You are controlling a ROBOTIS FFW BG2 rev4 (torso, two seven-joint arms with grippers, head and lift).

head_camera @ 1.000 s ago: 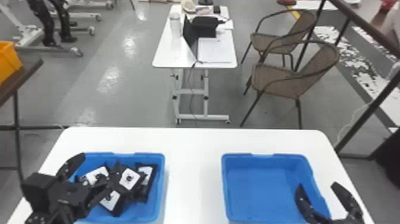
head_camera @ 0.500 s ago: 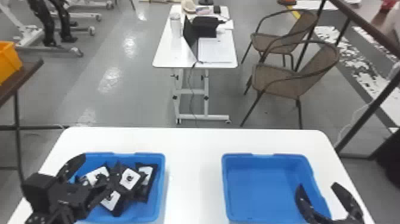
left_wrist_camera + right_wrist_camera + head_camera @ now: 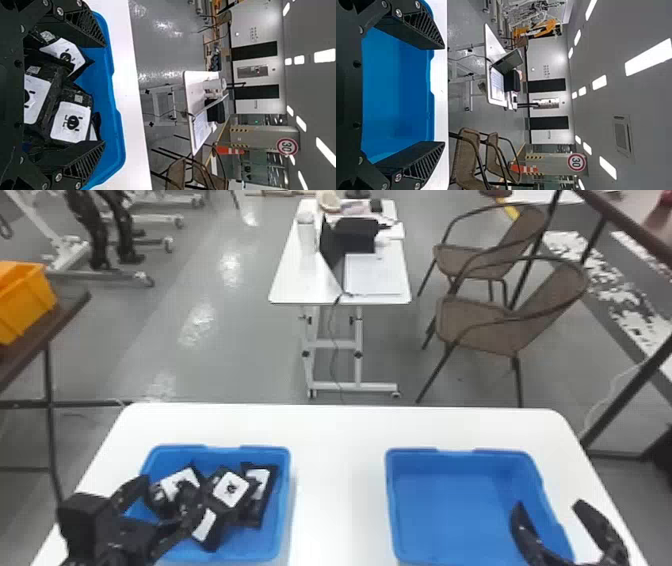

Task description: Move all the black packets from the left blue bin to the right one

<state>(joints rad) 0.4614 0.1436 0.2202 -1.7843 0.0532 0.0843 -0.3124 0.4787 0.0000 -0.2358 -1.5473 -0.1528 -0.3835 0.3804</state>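
Caution: with the left gripper [image 3: 104,93] and right gripper [image 3: 443,95] both spread apart, you risk snagging two black packets [image 3: 231,489] together, because they overlap in the left blue bin [image 3: 252,542], at 7 o'clock in the head view.

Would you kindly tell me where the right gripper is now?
In the head view, the right gripper is at the lower right, open, beside the right-hand wall of the right blue bin.
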